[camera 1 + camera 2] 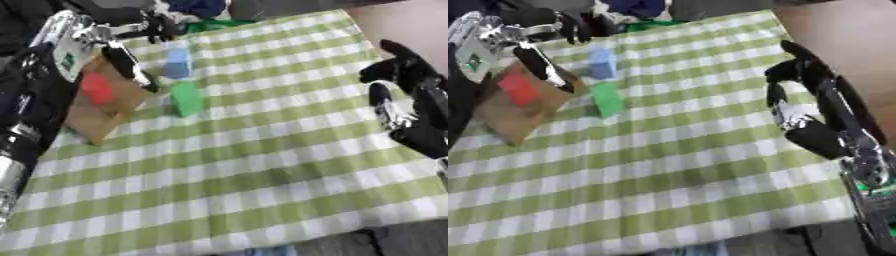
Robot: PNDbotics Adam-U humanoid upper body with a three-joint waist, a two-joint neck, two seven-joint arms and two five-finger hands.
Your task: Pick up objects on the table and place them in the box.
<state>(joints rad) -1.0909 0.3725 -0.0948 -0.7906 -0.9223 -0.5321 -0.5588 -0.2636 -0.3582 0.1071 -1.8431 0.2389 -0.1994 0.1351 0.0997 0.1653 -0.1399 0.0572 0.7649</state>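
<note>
Over the cardboard box (105, 107) holding a red block (97, 88), left hand (131, 62) with straight fingers, nothing held; green block (186, 98) and blue block (178, 63) on the desk (262, 165) just beside, easily knocked; right hand (802, 100) idle, relaxed.

Pretty soft and smeary all over, like motion blur. Light's even and bright, shadows faint. My left arm (66, 35) in the upper left throws white glare; the blocks' edges are mushy.
</note>
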